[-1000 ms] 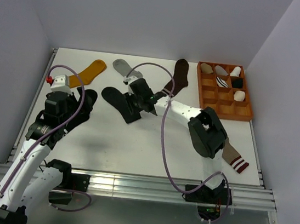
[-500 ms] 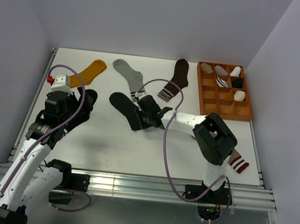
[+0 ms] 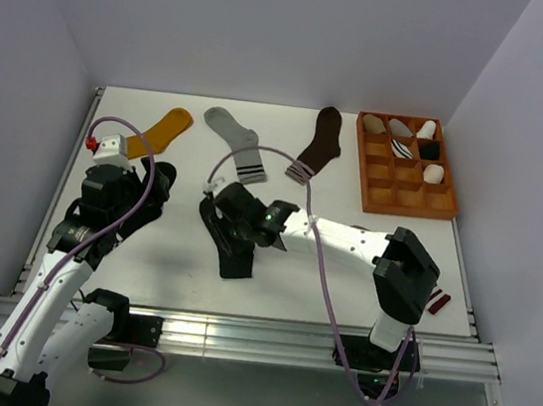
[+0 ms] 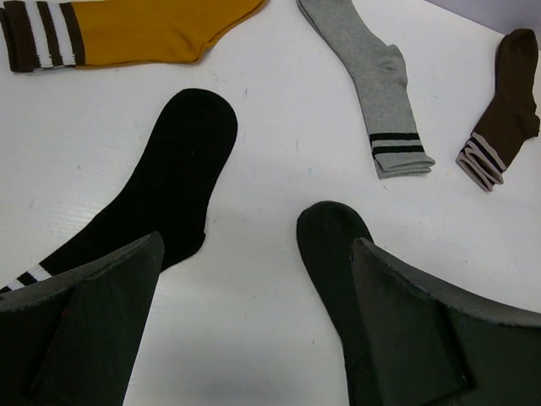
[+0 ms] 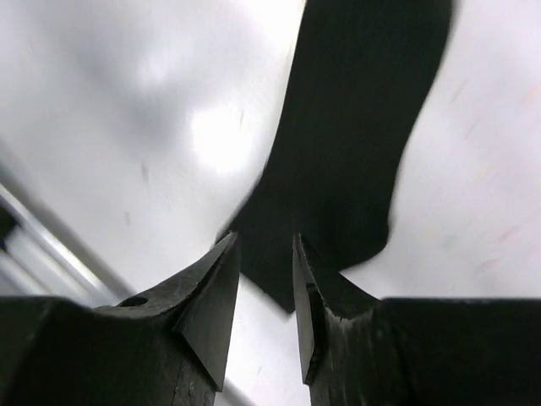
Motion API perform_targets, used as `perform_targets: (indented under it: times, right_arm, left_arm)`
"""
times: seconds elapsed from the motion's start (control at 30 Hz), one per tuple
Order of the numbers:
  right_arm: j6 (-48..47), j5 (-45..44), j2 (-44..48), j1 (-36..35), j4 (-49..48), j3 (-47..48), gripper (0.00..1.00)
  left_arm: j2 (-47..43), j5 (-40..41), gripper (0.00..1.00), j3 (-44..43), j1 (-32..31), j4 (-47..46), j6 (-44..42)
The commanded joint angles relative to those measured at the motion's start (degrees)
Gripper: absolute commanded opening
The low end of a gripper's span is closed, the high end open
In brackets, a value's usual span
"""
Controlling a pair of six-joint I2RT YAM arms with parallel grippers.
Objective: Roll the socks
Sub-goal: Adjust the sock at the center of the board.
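Your right claw (image 5: 264, 252) hangs over the charcoal sock (image 5: 363, 127): flat, limp, cuff end right beneath the tips. The jaws are barely apart; I can't tell if they pinch it. Your left claw (image 4: 258, 249) gapes wide, with the striped black sock (image 4: 169, 169) under its left finger and the grey sock (image 4: 376, 76) beyond.

Six flat fabric socks (image 3: 235, 138) lie loose (two partly hidden), six rolled sock bundles (image 3: 433, 172) sit in one orange wooden compartment tray (image 3: 403, 208)
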State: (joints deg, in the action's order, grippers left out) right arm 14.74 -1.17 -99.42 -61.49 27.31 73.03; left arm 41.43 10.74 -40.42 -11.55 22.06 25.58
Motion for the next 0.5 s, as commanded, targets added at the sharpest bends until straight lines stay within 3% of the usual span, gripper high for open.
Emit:
perform_targets:
  times: [0.0, 0.2, 0.47]
  right_arm:
    - [-9.2, -4.2, -4.6, 2.8, 0.0, 8.7, 0.38]
    - [-11.8, -0.2, -18.5, 7.1, 0.0, 23.6, 0.34]
    - [-8.3, -2.5, -26.1, 10.2, -2.9, 25.2, 0.28]
  left_arm:
    - [-1.4, 0.3, 0.99, -0.1, 0.2, -1.7, -0.6]
    - [-4.0, 2.5, 1.00, 0.4, 0.1, -1.7, -0.2]
    - [-4.8, 2.8, 0.99, 0.7, 0.1, -2.0, 0.0]
